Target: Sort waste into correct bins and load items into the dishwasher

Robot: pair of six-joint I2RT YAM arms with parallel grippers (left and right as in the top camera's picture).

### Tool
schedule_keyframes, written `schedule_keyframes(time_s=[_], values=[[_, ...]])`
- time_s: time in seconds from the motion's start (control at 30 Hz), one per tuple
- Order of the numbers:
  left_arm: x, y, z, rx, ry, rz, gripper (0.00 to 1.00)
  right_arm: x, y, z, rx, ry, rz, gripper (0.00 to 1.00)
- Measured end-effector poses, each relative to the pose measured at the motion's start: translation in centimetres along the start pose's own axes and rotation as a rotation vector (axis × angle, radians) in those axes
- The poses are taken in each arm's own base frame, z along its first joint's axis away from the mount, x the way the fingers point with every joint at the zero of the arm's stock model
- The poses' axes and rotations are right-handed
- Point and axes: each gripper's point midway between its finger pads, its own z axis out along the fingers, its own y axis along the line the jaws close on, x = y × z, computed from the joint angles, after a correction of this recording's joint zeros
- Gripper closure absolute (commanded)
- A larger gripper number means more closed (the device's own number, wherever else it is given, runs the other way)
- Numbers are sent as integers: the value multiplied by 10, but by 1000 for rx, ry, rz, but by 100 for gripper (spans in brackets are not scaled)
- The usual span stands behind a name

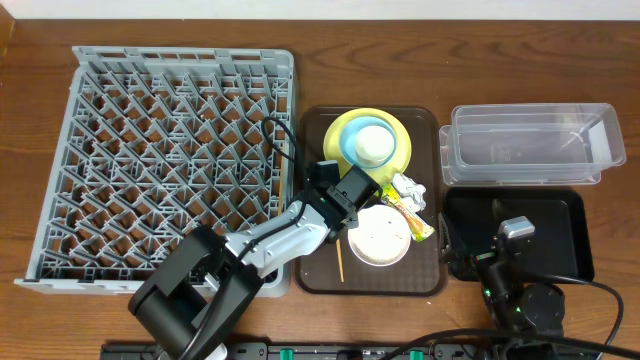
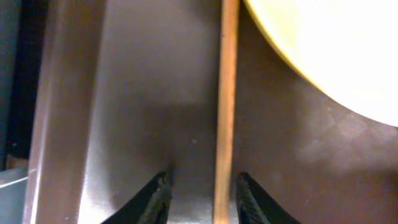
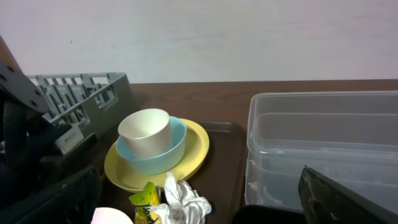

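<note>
On the wooden desk (image 1: 360,70) a brown tray (image 1: 318,268) lies at centre; low over its 9 o'clock side the left end effector (image 2: 202,186) has its fingers (image 2: 157,198) partly spread, straddling a wooden chopstick (image 2: 225,93) without pinching it. The chopstick lies flat on the tray, long axis 12 to 6 o'clock. The right end effector (image 1: 516,232), spread wide and empty, hangs well off at 3 o'clock, so the left arm is nearer.

Rack (image 1: 170,160): grey, criss-cross grid. Serving tray (image 1: 320,270): dk brown. Plate (image 1: 400,135) yellow, bowl (image 3: 177,146) lt blue, cup (image 1: 375,143) white. 2nd bowl (image 1: 380,235) white. Wrapper (image 1: 412,218): yel-green w/ orange. Paper scrap (image 1: 410,190) white. Chopstick (image 2: 225,93) pale wood. Tub (image 1: 530,145) clear; small tray (image 1: 560,225) black. Table (image 1: 30,310): brown, wood grain.
</note>
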Motion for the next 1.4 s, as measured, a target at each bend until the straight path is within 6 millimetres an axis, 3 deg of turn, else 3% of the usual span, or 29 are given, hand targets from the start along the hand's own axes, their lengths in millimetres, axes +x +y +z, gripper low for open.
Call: schedule_keyframes(time_s=[0.17, 0.27, 0.4, 0.6, 1.13, 1.27, 1.4], values=[[0, 4, 0, -20, -3, 3, 59, 0, 0, 0, 0, 0, 0, 1], [1, 7, 0, -33, -1, 7, 74, 0, 0, 0, 0, 0, 0, 1], [2, 8, 0, -37, 1, 6, 81, 0, 0, 0, 0, 0, 0, 1], [2, 8, 0, -37, 2, 10, 85, 0, 0, 0, 0, 0, 0, 1], [2, 8, 0, -36, 2, 41, 83, 0, 0, 0, 0, 0, 0, 1], [1, 8, 0, -36, 2, 78, 91, 0, 0, 0, 0, 0, 0, 1], [2, 8, 0, -36, 3, 120, 92, 0, 0, 0, 0, 0, 0, 1]])
